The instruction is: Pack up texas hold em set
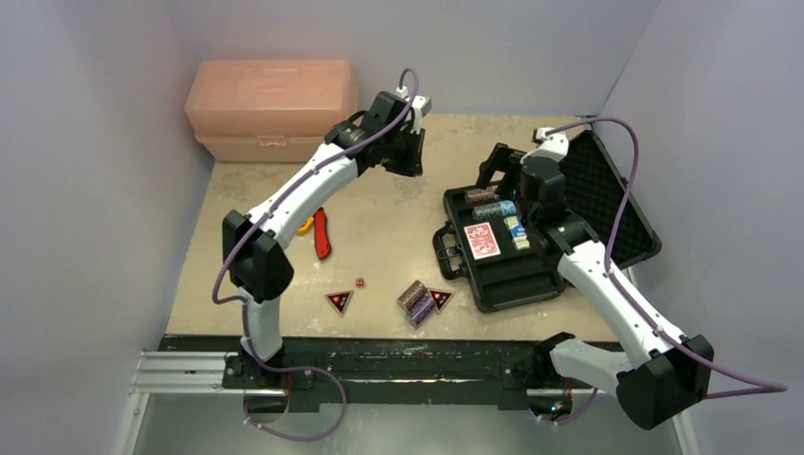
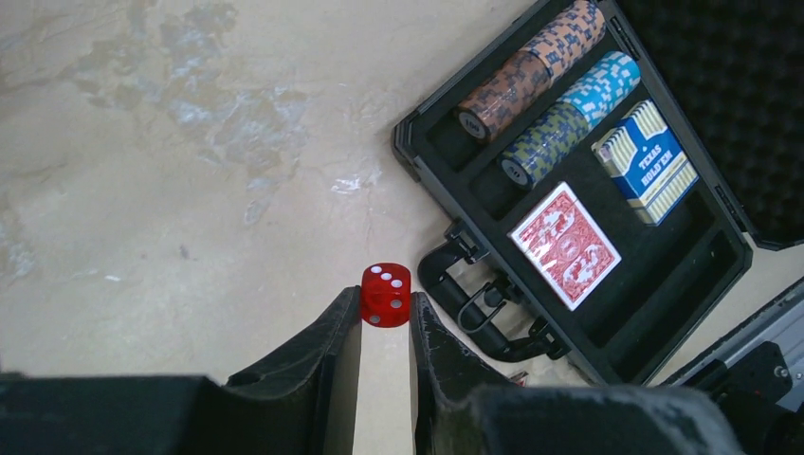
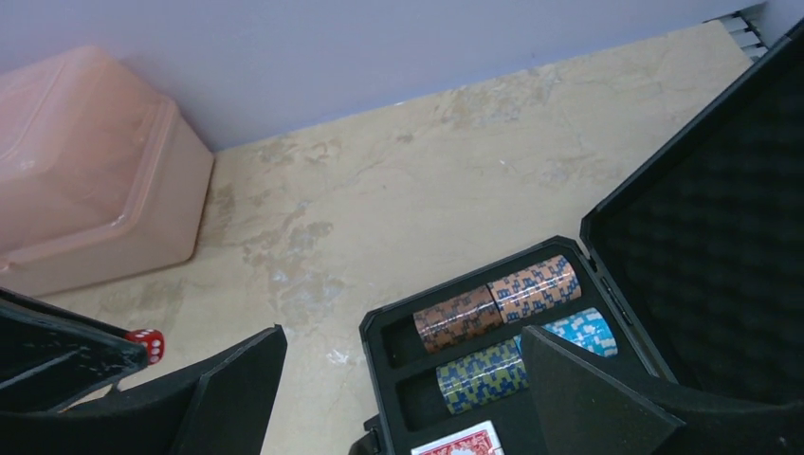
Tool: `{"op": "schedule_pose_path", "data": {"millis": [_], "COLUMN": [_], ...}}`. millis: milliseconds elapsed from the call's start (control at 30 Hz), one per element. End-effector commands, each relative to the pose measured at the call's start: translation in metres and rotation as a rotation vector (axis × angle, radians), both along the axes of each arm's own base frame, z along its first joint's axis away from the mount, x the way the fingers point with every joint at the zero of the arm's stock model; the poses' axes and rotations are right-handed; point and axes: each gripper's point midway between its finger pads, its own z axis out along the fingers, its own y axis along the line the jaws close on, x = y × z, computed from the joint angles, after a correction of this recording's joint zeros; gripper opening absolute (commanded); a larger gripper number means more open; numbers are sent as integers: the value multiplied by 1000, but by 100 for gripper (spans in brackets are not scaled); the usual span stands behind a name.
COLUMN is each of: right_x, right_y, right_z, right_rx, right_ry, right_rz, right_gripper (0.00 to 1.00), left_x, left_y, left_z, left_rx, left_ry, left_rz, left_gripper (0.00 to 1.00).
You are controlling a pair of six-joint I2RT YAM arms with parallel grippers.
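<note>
We count two red dice: one die pinched at the tips of our left gripper, lower centre; another die on the table. The case, right of centre, holds four chip stacks and two decks. Our right gripper gapes, empty.

Table, beige, mottled. Carries: peach box, open black case, red knife, red die, two triangular tokens, chip stacks.
</note>
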Motion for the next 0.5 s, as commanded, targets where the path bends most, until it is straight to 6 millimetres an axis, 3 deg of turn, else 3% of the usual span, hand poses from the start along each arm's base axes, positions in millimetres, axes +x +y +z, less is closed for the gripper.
{"op": "schedule_pose_path", "data": {"millis": [0,200,467], "right_x": [0,-7,-9], "right_y": [-20,-39,-42], "right_z": [34,68,79], "right_rx": [77,120,170], "right_ry": [-73,-124,-153], "right_rz": [-138,-241,-268], "right_gripper": [99,99,99], "left_x": [12,34,51], "left_y": [-33,-67,-92], "left_z": [17,4,-21], "left_rx": [-112,-210,-288], "left_ry": [-2,24,64], "left_rz": [-58,-61,-37], "left_gripper": [0,0,0]}}
